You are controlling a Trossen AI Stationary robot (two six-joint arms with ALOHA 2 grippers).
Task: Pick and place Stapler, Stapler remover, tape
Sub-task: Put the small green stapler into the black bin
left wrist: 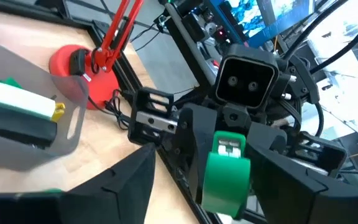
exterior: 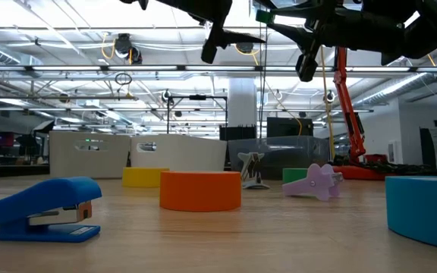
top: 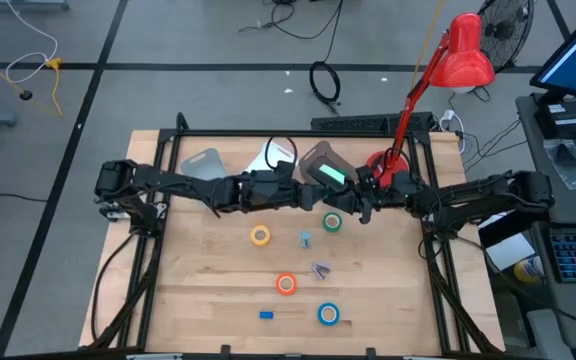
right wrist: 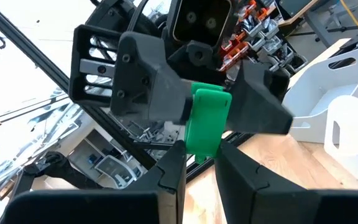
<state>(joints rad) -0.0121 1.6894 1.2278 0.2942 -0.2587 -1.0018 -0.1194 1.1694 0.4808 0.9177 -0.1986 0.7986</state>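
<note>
Step in hand: a mid-air handover of a green stapler (right wrist: 205, 127) above the upper middle of the tabletop (top: 208, 290), both arms meeting nose to nose. The right tool (right wrist: 199, 152) is clamped on its lower end. The left tool (left wrist: 229, 177) stands apart around the green stapler, apparently letting go, though contact on that side is hard to read.

Next move, as judged: the left arm backs clear, then the right carries the piece to a bin.

Count:
- Tape rolls, four: green (top: 332, 222), yellow (top: 260, 235), orange (top: 286, 284), blue (top: 328, 314), all lying mid-frame to lower centre.
- Staplers, two: the green one and a blue stapler (exterior: 44, 208), lower left.
- Staple removers, two: purple (exterior: 314, 182), grey (exterior: 252, 168).
- Bins, three, upper centre (top: 202, 163).
</note>
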